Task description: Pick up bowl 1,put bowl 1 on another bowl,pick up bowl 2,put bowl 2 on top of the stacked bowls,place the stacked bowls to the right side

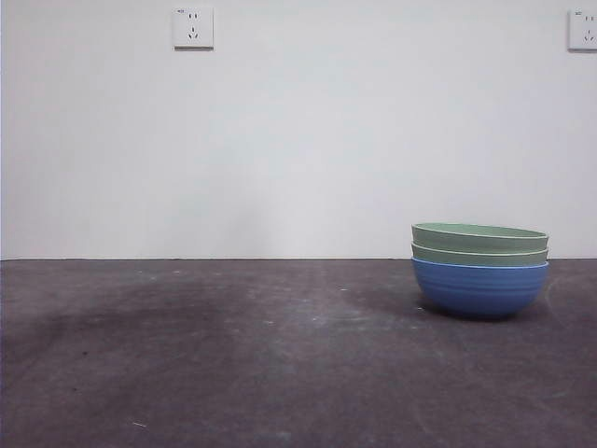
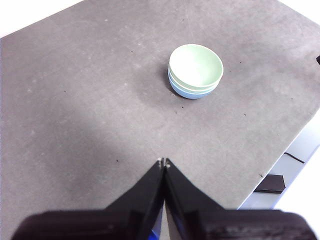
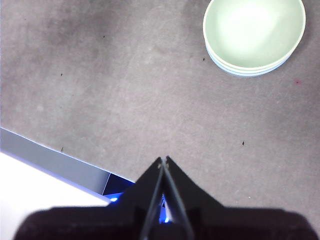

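Sitting at table (image 1: 233, 355) right: stacked bowls (image 1: 479, 269) (blue underneath), both grippers closed

My front camera sits low at table (image 1: 233, 364) height, facing level toward the wall, with the stacked bowls (image 1: 479, 271) fairly near at about four o'clock. My left wrist camera looks steeply down from high over its hand (image 2: 163, 161), the same stack (image 2: 195, 71) small at one o'clock. The right wrist camera hangs lower above the table's edge, where that stack (image 3: 254, 36) shows large at one o'clock beyond its hand (image 3: 163, 159).
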Action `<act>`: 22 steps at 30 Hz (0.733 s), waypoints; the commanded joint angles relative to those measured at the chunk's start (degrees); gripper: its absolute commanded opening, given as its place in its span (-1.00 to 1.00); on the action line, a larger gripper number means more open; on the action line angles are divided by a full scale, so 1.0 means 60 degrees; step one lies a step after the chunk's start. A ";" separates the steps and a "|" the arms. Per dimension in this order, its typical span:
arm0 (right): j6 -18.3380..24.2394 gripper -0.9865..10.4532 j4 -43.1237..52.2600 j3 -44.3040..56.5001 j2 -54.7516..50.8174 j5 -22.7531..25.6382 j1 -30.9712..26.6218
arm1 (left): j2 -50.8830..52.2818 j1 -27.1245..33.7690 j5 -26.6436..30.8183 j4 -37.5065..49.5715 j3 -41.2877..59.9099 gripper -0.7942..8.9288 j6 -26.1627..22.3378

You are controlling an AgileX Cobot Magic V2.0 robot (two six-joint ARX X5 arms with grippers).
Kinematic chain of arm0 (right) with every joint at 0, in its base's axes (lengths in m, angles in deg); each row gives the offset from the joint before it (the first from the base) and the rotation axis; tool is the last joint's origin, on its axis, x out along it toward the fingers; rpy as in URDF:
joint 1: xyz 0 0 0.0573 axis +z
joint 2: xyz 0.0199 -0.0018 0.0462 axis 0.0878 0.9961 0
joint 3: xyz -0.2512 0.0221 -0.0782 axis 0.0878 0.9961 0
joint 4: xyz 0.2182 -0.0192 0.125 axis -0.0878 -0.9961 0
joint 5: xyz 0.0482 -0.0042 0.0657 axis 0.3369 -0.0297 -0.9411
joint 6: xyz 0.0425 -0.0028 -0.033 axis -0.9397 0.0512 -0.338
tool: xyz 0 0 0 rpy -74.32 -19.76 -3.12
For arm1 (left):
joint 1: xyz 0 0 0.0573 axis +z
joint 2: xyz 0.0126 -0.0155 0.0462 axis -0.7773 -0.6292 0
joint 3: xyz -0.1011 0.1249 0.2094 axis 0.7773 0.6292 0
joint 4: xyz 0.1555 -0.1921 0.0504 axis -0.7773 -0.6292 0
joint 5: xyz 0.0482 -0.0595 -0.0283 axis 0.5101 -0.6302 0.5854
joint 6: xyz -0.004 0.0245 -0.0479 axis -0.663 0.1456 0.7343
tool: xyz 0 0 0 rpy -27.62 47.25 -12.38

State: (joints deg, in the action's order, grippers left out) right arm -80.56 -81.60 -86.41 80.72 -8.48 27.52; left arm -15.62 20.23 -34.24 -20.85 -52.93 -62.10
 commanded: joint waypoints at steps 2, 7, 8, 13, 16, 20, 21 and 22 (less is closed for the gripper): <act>-0.0160 -0.82 -0.0146 0.0058 -0.0004 0.0029 -0.0004 | 0.0007 0.0004 0.0000 0.0025 -0.0011 -0.84 -0.0102; -0.0160 -0.82 -0.0142 0.0058 -0.0004 0.0025 0.0000 | 0.0007 0.0004 0.0000 0.0022 -0.0011 -0.84 -0.0102; -0.0160 -0.82 -0.0142 0.0058 -0.0004 0.0022 0.0000 | 0.0007 0.0004 0.0000 0.0025 -0.0011 -0.84 -0.0102; -0.0160 -0.82 -0.0142 0.0058 -0.0004 0.0025 -0.0004 | 0.0007 -0.0036 -0.0036 0.0055 -0.0011 -0.84 -0.0102; -0.0160 -0.82 -0.0142 0.0058 -0.0004 0.0025 -0.0004 | 0.0015 0.0055 0.0382 0.0219 -0.0011 -0.84 -0.0277; -0.0160 -0.82 -0.0146 0.0058 -0.0004 0.0022 0.0000 | 0.0248 0.0433 0.0743 0.1096 0.0036 -0.84 -0.1351; -0.0160 -0.82 -0.0142 0.0055 -0.0004 0.0022 0.0000 | 0.0430 0.0670 0.0707 0.1643 0.0117 -0.84 -0.1596; -0.0160 -0.82 -0.0142 0.0058 -0.0004 0.0022 0.0000 | 0.0616 0.0871 0.0674 0.2069 0.0237 -0.84 -0.1708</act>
State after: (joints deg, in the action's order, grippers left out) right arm -80.98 -81.60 -86.41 80.69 -8.48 27.52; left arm -13.54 24.45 -30.18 -10.86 -52.05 -68.68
